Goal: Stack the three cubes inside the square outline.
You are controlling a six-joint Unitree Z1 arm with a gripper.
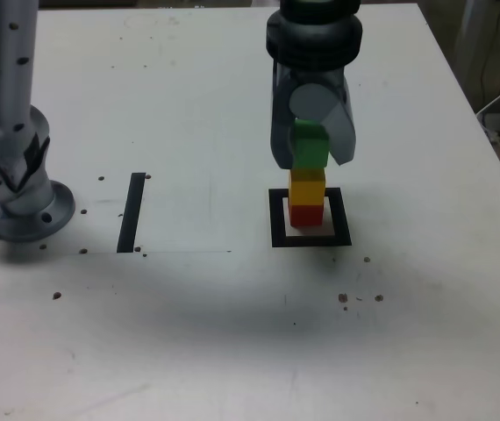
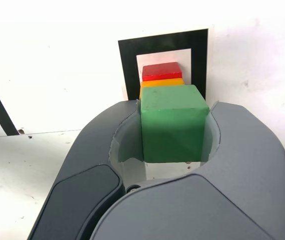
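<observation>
The end effector of a lone robot arm grips a green cube above a two-block column in a cube-stacking exercise on a pale tabletop. Beneath it, a yellow cube sits on a red cube, which stands within the square outline, a thick black frame with a pale centre. A straight black strip lies well apart, toward the exterior view's left.

The step in hand appears to be the placing of the third and last cube. Whether the green block already touches the yellow one or hangs just over it, neither view settles. The next move calls for a check that it lines up with the column, any small lowering still needed, then a gentle release and a straight lift clear, since a sideways brush could topple the stack.

The jaws are closed on the green cube, one on each of two opposite sides, parted only by its width. They appear to hold nothing else.
</observation>
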